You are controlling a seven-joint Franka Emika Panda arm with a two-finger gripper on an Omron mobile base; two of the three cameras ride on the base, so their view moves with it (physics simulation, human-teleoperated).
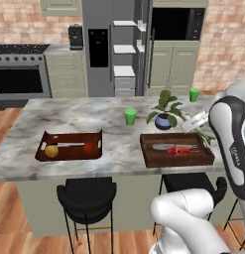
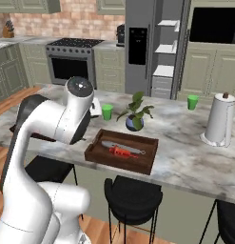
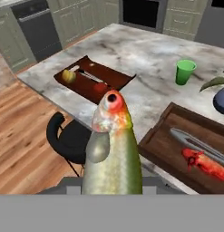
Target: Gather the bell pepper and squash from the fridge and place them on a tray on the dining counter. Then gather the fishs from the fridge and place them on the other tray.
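Greenish-gold and glossy, a fish (image 3: 112,149) is being pinched in the gripper (image 3: 111,188), above the dining counter (image 3: 145,59) edge, near the right tray (image 3: 170,149). Likely light, stiff, slippery; mid-body is judged safest.

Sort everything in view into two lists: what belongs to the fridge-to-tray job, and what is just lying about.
Job: squash and bell pepper in the left tray; red fish in the right tray; greenish fish at the gripper; fridge; dining counter.

Lying about: grey tongs in the right tray, two green cups, potted plant, paper towel roll, stools.
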